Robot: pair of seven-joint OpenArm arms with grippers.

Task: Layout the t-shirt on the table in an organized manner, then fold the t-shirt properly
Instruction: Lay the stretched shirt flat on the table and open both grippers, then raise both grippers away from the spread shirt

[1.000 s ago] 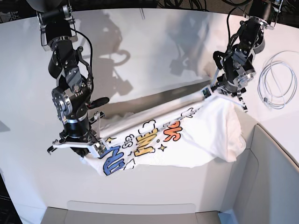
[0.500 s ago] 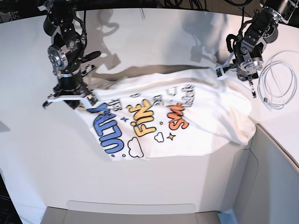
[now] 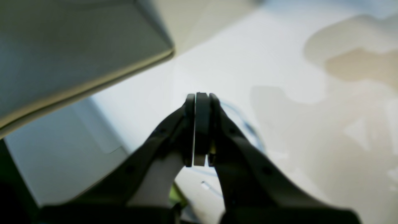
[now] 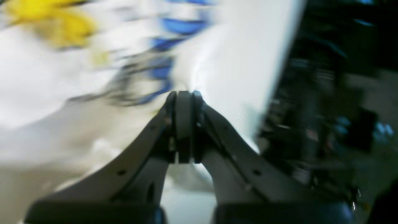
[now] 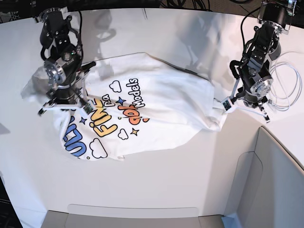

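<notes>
The t-shirt has spread flatter across the table.

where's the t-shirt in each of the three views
Base: the t-shirt lies spread across the middle of the table, stretched between the two arms.
Right wrist: blurred, fills the upper left, yellow and blue print showing, just beyond the right gripper.
Left wrist: no printed part shows; the blurred pale shapes at right cannot be told as cloth.
Shared landmark: the white tabletop, in all three views.
</notes>
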